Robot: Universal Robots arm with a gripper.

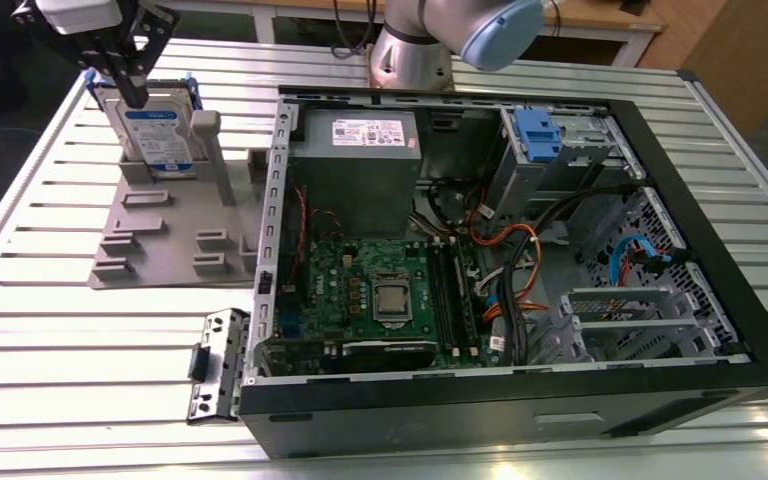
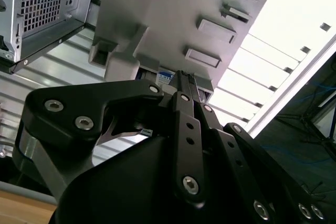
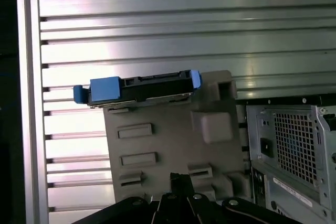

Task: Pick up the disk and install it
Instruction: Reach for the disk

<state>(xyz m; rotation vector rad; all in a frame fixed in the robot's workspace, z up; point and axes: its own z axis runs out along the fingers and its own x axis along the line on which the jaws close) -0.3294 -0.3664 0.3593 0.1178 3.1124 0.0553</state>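
Gripper (image 1: 128,80) at far end of table (image 1: 37,330), on exterior view's left, pointing down. Closed. Tip sits above and to near side of disk (image 1: 157,135); not touching.

Disk stands upright on edge in grey holder (image 1: 157,230), label facing near side, blue frame round edges. In first wrist view, disk (image 3: 139,85) is at far edge of holder w/ gripper tip (image 3: 178,179) over holder.

Open PC case (image 1: 704,250) just beside holder, to exterior view's right; blue tab (image 1: 534,130) in far bay.

A robotics workshop bench — slatted aluminium table (image 1: 91,340), opened computer case (image 1: 491,405), grey holding fixture (image 1: 157,240).
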